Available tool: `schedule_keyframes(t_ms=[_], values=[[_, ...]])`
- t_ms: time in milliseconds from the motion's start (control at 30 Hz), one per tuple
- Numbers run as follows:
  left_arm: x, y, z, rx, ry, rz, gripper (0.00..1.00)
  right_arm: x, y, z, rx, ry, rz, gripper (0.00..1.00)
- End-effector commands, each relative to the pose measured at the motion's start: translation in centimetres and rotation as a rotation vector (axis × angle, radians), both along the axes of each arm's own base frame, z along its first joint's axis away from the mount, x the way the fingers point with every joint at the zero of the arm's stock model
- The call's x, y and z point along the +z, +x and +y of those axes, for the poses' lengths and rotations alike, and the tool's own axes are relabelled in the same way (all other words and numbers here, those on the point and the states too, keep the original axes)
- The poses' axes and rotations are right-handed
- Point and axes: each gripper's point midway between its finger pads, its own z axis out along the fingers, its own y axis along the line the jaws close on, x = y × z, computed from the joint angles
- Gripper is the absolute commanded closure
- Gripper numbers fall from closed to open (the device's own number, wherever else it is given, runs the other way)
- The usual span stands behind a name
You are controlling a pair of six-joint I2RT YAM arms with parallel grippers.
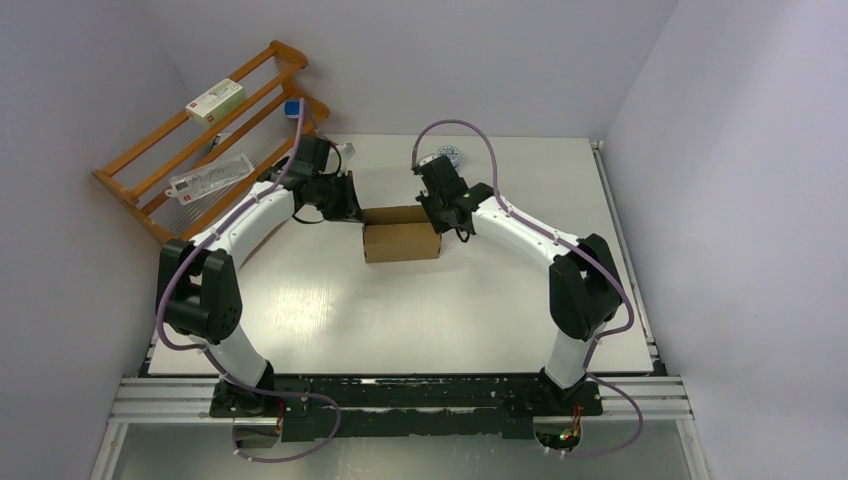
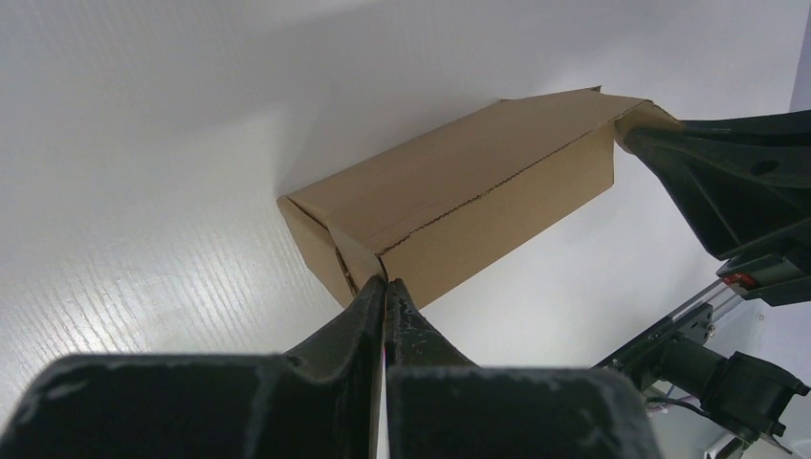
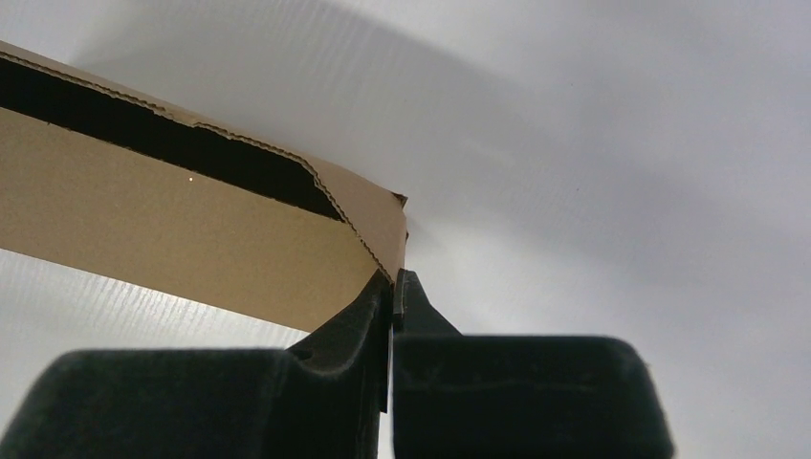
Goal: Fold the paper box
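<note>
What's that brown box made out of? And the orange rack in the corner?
The paper box looks like plain brown corrugated cardboard with a matte surface: its cut edges are wavy and jagged in the right wrist view. The rack looks like orange-brown wood, probably varnished, though that is harder to tell from so far off.

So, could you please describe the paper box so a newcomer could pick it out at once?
On the white table, look just beyond the middle. The paper box lies there between the left pincer and right pincer. It is plain brown cardboard, unlike the white printed carton on the wooden rack.
</note>
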Motion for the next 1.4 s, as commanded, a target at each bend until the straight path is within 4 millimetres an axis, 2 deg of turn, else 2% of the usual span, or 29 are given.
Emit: schedule_keyframes(t_ms=[0, 367, 667, 1367], values=[[1.8, -0.2, -1.4, -0.048, -0.062, -0.015, 0.93, 0.5, -0.5, 2.5, 0.046, 0.073, -0.01, 1.0], [-1.4, -1.7, 0.6, -0.013, 0.036, 0.024, 0.94, 1.1, -0.3, 3.3, 0.055, 0.107, -0.001, 1.0], [-2.9, -2.3, 1.6, 0.002, 0.103, 0.027, 0.93, 1.1, -0.2, 3.6, 0.029, 0.114, 0.031, 1.0], [-3.5, -2.9, 0.7, 0.015, 0.172, -0.034, 0.87, 0.6, -0.4, 4.2, -0.036, 0.263, 0.219, 1.0]])
